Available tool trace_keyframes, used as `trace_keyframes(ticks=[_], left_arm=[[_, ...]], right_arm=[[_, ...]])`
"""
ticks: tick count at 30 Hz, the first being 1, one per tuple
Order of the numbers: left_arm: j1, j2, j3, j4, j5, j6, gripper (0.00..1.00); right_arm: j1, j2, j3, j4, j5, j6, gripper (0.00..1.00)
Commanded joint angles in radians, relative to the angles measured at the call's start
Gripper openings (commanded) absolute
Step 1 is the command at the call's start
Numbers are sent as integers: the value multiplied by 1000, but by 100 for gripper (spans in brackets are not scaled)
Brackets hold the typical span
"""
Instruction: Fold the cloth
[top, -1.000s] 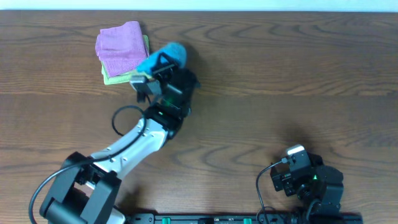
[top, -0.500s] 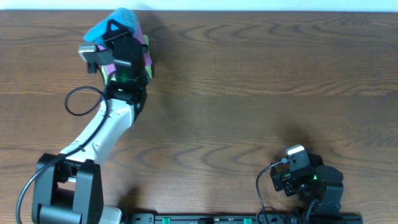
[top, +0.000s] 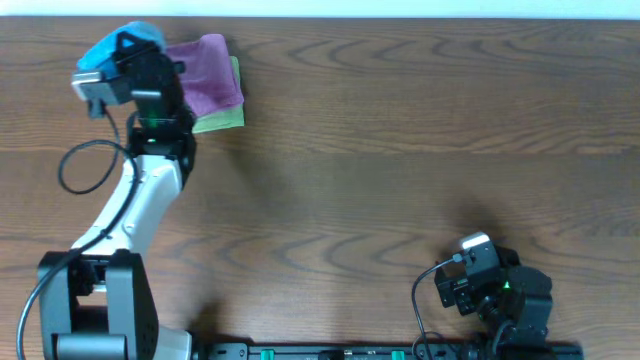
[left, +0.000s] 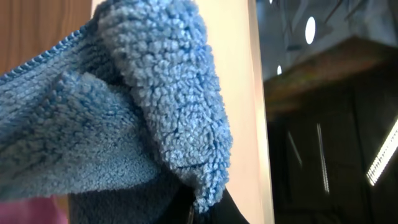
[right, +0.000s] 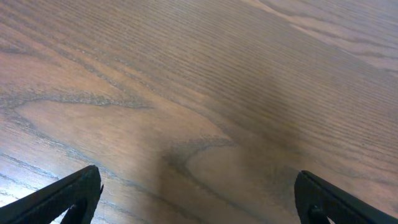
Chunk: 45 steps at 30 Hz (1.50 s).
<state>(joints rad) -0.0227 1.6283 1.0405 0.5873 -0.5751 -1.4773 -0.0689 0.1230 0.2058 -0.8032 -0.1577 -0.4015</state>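
- Left tool (top: 128, 48): jaws closed, pinching the cloth (top: 98, 52). The fabric is bunched into a wad around the tips.
- Left wrist view: the cloth (left: 124, 112) fills the left half of the frame, with looped pile and a stitched hem visible. The tool itself is almost fully hidden behind it.
- Cloth location: far left corner of the table (top: 420, 130), at the far edge, just left of the pink cloth (top: 205, 68). Cannot tell whether it touches the table top.
- Pink cloth lies folded on a light green cloth (top: 228, 116); green shows along its right and near edges.
- Right tool (right: 202, 202): jaws spread wide, nothing between them, bare table beneath. It sits at the near right, well apart from all cloths.
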Motion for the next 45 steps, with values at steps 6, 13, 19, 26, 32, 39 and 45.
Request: trace_keyframes(ticks=[6,13,19,26,32,39,45], left_arm=[[73,48,29,161,60,229,6],[68,223,65,343,151,229,6],[61,314,190,349,298,322,6],[21,335,299,211,336,359,6],[8,336,299,14,321,355,6],[29,336,299,66,334,356,6],[57,336,299,127,341,356,6]], right_arm=[[-8,-8,-6,-2,-8,12,99],[-8,-8,-6,-2,-8,12,99],[-8,-8,-6,-2,-8,12,99],[-8,-8,-6,-2,-7,12,99],[-8,-8,-6,-2,-8,12,99],[-8,-8,-6,-2,-7,12,99],[-8,-8,-6,-2,-8,12,99]])
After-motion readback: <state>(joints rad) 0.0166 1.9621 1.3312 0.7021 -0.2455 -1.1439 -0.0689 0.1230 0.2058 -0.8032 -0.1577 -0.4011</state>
